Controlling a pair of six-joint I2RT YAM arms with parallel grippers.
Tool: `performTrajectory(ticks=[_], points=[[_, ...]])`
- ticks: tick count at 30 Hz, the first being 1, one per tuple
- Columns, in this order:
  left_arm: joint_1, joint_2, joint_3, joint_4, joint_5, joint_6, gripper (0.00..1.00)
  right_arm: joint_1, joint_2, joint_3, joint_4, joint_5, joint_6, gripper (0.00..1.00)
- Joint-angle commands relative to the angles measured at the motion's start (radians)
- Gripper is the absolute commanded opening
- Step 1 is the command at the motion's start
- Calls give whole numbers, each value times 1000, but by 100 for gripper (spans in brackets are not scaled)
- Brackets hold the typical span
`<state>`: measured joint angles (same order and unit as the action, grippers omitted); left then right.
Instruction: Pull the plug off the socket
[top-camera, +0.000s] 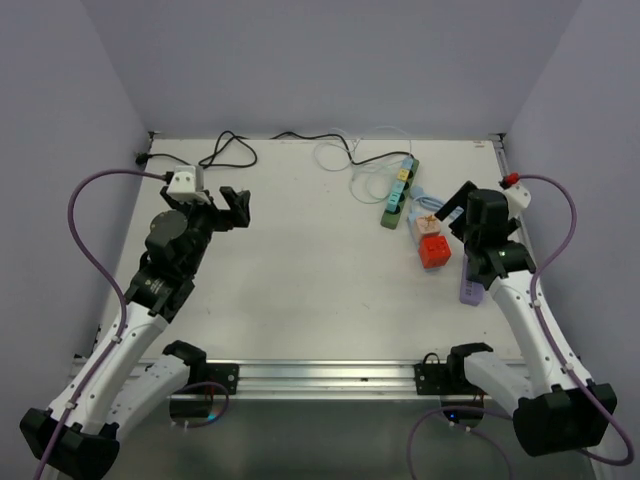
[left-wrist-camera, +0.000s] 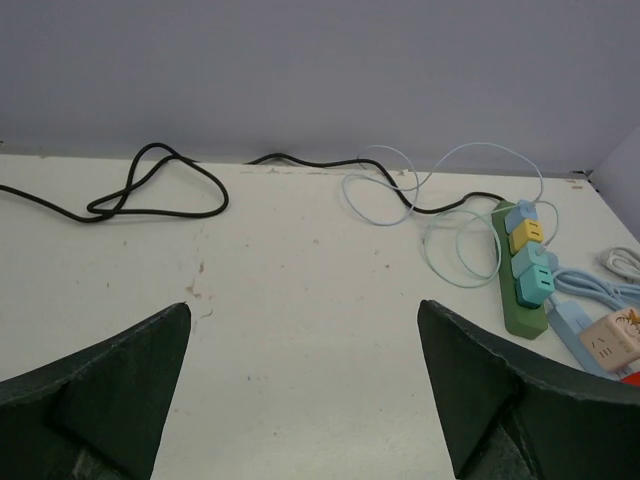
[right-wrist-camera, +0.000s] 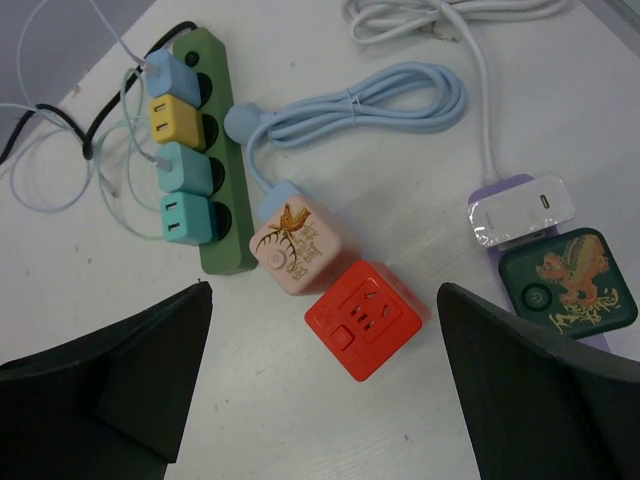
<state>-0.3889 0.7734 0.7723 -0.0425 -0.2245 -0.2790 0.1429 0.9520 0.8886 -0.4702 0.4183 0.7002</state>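
A green power strip (right-wrist-camera: 228, 250) lies at the back right of the table (top-camera: 300, 280), also seen as the green power strip (top-camera: 398, 195) (left-wrist-camera: 520, 300). Several small plugs sit in it in a row: blue (right-wrist-camera: 175, 78), yellow (right-wrist-camera: 175, 118) and two teal (right-wrist-camera: 187, 192). My right gripper (right-wrist-camera: 322, 300) hangs open over a red cube socket (right-wrist-camera: 365, 320) beside a pink cube socket (right-wrist-camera: 295, 245), touching nothing. My left gripper (left-wrist-camera: 303, 400) stands open and holds nothing over the bare table at the left, far from the strip.
A purple strip carries a dark green cube (right-wrist-camera: 565, 280) and a white adapter (right-wrist-camera: 520, 210) at the far right. A light blue cable (right-wrist-camera: 350, 105) coils behind the pink cube. Thin pale cords (left-wrist-camera: 450, 230) and a black cable (left-wrist-camera: 150, 190) lie along the back wall.
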Motion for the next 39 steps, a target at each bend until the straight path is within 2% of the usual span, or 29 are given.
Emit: performTrajectory(ticks=[1,3,8,14,19,23,29,33,39], points=[[-4,3,33,16,25,-35,100,0,53,91,-67,45,35,99],[-4,-2,30,20,17,-35,100,0,60,102,-46,2,-19,99],[-4,-8,32,18,-6,-32,100,-2,22,-31,120,-84,-195,99],[-2,-8,30,21,-7,-22,100,0,31,-20,99,-131,-217,99],[-4,-10,35,18,28,-22,100,-2,63,-65,182,-237,-206,99],[-4,0,39,12,50,-26,100,0,137,-79,235,-162,-195,99],[-8,-29,22,26,37,-23,100,0,296,22,182,-125,-271,99],[-18,-37,22,26,56,-26,100,21,424,104,79,-113,-320,99],[-59,-39,21,26,45,-2,100,46,433,73,71,-147,-364,99]])
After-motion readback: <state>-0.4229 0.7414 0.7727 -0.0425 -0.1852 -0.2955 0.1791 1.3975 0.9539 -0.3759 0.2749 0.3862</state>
